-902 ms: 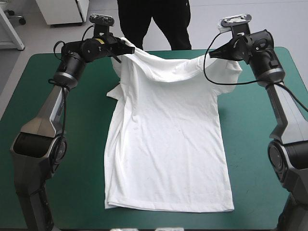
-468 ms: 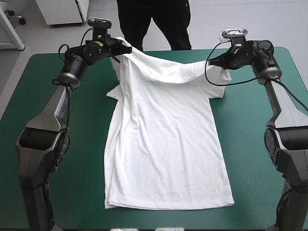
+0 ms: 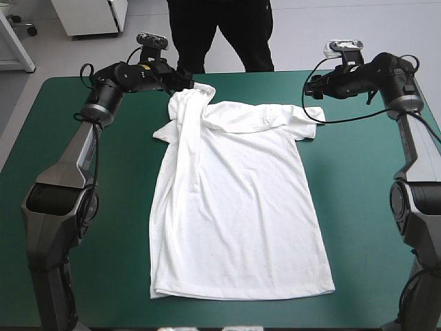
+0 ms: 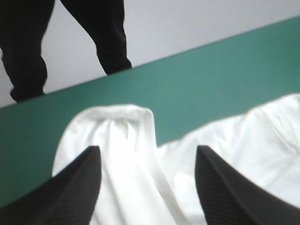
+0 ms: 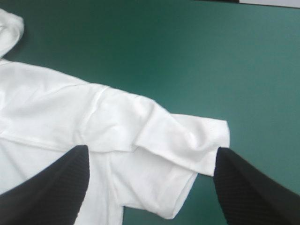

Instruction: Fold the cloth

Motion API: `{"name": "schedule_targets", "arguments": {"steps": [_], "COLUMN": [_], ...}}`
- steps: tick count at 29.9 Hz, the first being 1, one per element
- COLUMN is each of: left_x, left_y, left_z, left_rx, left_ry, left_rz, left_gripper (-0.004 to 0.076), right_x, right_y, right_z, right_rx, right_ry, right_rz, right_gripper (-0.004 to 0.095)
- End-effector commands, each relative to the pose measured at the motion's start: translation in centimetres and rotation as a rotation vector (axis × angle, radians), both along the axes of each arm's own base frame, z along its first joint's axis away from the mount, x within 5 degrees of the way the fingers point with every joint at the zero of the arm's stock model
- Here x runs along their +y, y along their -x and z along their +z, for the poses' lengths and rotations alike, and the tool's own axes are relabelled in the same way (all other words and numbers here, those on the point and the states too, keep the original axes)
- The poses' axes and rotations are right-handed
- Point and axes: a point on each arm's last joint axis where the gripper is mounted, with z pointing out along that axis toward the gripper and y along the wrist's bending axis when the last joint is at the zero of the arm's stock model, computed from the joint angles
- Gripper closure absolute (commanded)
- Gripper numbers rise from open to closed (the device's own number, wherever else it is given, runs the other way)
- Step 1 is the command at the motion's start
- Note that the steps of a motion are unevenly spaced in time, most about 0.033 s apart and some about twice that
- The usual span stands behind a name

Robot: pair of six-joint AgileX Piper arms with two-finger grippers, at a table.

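From the high view, the white short-sleeved T-shirt (image 3: 238, 200) lies spread over the middle of the table's teal-green cover (image 3: 89, 172). Its hem is toward the near edge and its shoulders toward the far edge. The body is flat and smooth. The shoulder on the left arm's side is gathered into a rumpled ridge (image 3: 191, 110) running down from the far corner. The sleeve (image 3: 310, 118) on the other side lies creased on the cover. The left gripper (image 3: 187, 78) hangs just over the far corner of that ridge. The right gripper (image 3: 310, 86) hangs just beyond the creased sleeve, toward the far edge (from here the spread of neither pair of fingers can be judged).

In the left wrist view, the two broad black fingers (image 4: 75, 187) stand wide apart with nothing clamped between them. The white cloth lies under and ahead of the gap, rising in a rounded folded hump, with bare teal-green cover beyond it up to the table's far edge.

In the right wrist view, this gripper's fingers (image 5: 56, 183) are likewise spread wide and hold nothing. The sleeve lies under the gap, wrinkled, its cuff edge resting on the cover, and the rest of the T-shirt stretches away toward the other arm's side.
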Motion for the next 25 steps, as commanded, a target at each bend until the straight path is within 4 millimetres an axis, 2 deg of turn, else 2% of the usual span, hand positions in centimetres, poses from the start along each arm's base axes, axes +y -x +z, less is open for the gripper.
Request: {"name": "schedule_targets", "arguments": {"steps": [1, 5, 9, 11, 14, 16, 20, 25], "left_x": [0.8, 2.1, 3.7, 4.3, 4.6, 4.7, 4.8, 2.7], "left_y": [3.3, 6.4, 11.0, 13.5, 16.7, 18.7, 22.1, 25.5], "left_z": [6.0, 9.0, 12.2, 12.9, 13.0, 12.7, 11.0, 7.6], "left_rx": [-0.05, -0.004, 0.03, 0.073, 0.12, 0.157, 0.247, 0.395], "left_ry": [0.044, -0.023, -0.092, -0.118, -0.133, -0.136, -0.243, -0.326], "left_rz": [-0.018, 0.031, 0.121, 0.151, 0.159, 0.163, 0.222, 0.129], "left_gripper": [0.0279, 0.0279, 0.0279, 0.0279, 0.0279, 0.0279, 0.0279, 0.0279], "right_x": [0.0, 0.4, 1.1, 1.9, 3.5, 4.6, 6.6, 7.9], "right_y": [2.7, 4.6, 7.1, 8.6, 10.8, 12.3, 15.1, 18.5], "right_z": [5.8, 7.4, 10.1, 11.7, 13.6, 14.0, 13.2, 11.5], "right_rx": [-0.118, -0.089, -0.127, -0.158, -0.192, -0.197, -0.157, -0.046], "right_ry": [-0.052, -0.063, -0.065, -0.043, 0.009, 0.053, 0.167, 0.281], "right_rz": [0.049, 0.097, 0.125, 0.139, 0.161, 0.178, 0.207, 0.219], "right_gripper": [0.021, 0.021, 0.021, 0.021, 0.021, 0.021, 0.021, 0.021]}}
